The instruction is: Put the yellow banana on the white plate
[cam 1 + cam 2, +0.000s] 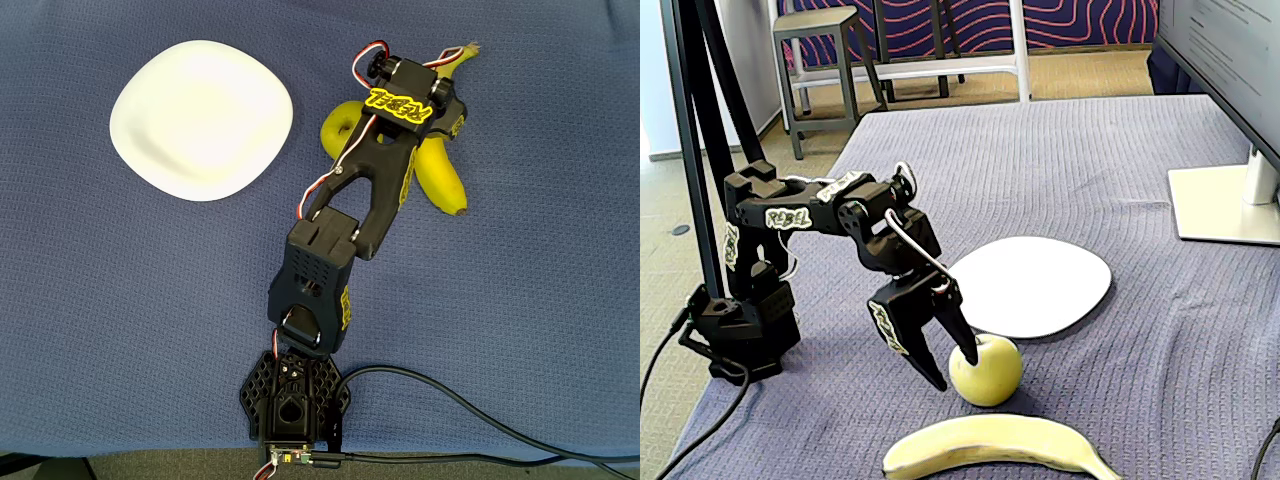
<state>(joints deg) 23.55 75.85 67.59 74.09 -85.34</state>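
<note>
The yellow banana (990, 443) lies on the blue cloth at the front edge of the fixed view. In the overhead view the banana (442, 172) is at the upper right, its middle hidden under the arm's wrist (410, 100). The white plate (200, 118) sits at the upper left there, and the plate (1030, 285) lies behind the fruit in the fixed view, with nothing on it. My gripper (955, 370) points down, open, with nothing between its fingers. It hangs just left of a yellow-green apple (987, 370), behind the banana, one fingertip at the apple's edge.
The apple (340, 125) lies between plate and banana, partly under the arm. A monitor foot (1225, 205) stands at the right, and a black pole (695, 150) rises at the left beside the arm base (740, 330). A cable (460, 405) runs along the near table edge.
</note>
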